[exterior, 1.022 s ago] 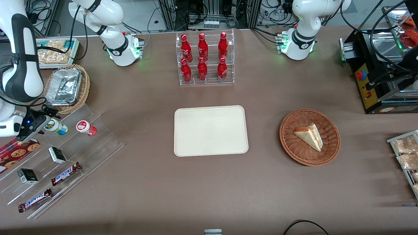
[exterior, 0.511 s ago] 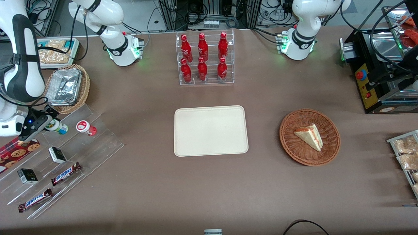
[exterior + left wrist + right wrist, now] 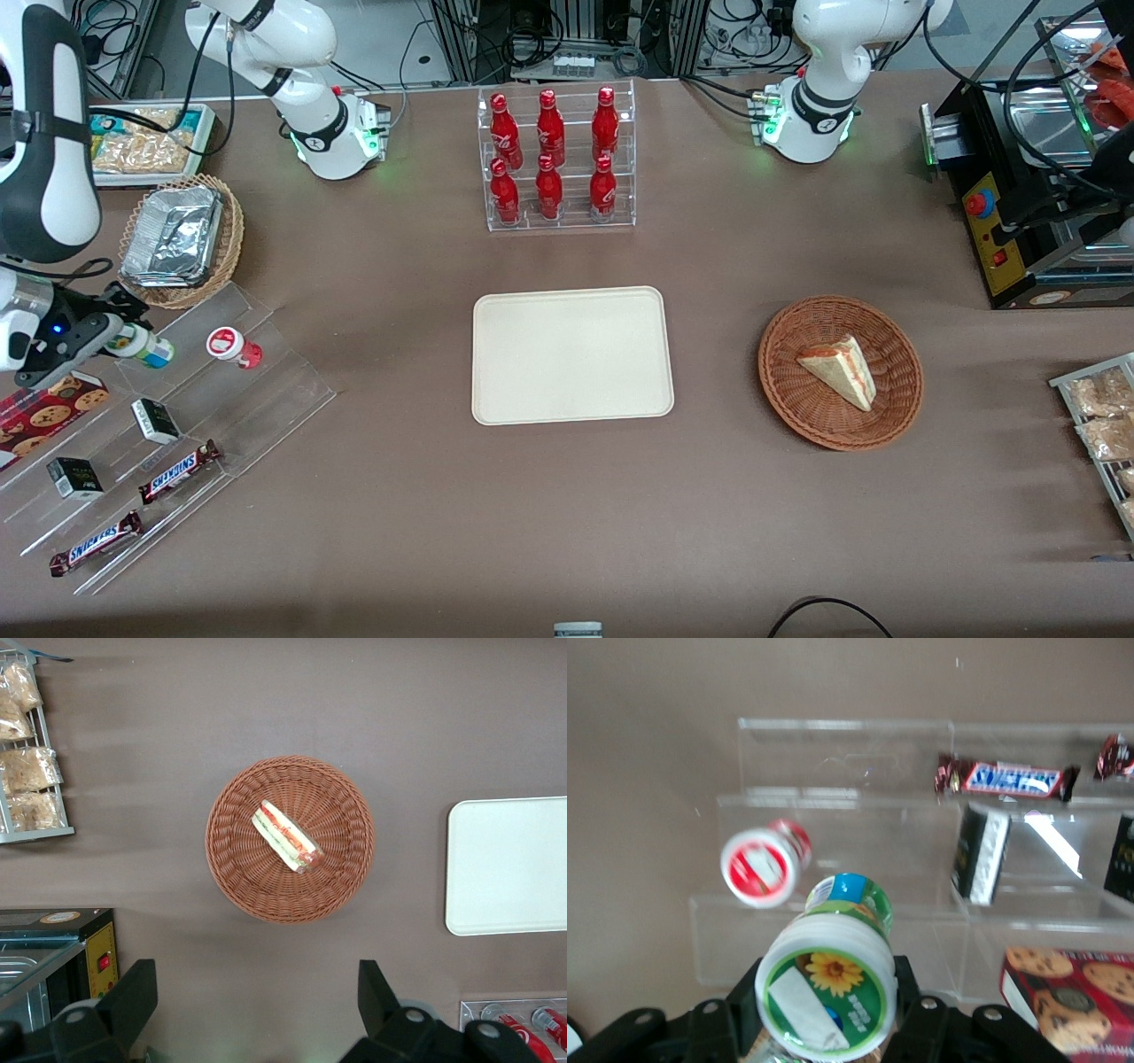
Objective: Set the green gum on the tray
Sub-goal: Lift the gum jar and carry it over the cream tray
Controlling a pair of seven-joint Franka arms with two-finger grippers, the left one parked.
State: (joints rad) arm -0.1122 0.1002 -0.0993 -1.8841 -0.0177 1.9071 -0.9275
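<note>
1. The gripper [image 3: 113, 330] hangs at the working arm's end of the bench, above the upper step of a clear acrylic display stand [image 3: 177, 416], its fingers [image 3: 921, 1028] clamped on the green gum [image 3: 142, 345].
2. The green gum is held lifted over that step, not on the tray. Its long axis lies roughly level: the white lid with the sunflower label sits in the gripper and faces the wrist camera [image 3: 828, 992], while the green-and-blue body points away from the gripper toward the middle of the bench.
3. Just beside it, toward the tray, the red gum [image 3: 232, 346] lies on the next step down, apart from the green gum.
4. Nearer the front camera, the lower steps carry two small dark boxes [image 3: 156, 420] and two Snickers bars [image 3: 180, 470]; a red cookie box [image 3: 40, 412] lies beside the gripper.
5. Farther from the camera than the gripper, a wicker basket holds a foil container [image 3: 174, 234].
6. The tray [image 3: 571, 354] lies flat at mid-bench, well apart from the gum.
7. A rack of red bottles [image 3: 554, 159] stands farther from the camera than the tray; toward the parked arm's end, a round wicker basket [image 3: 840, 372] holds a sandwich wedge.
8. The bench [image 3: 567, 514] has a brown covering; cables and metal racks line the room above it.
</note>
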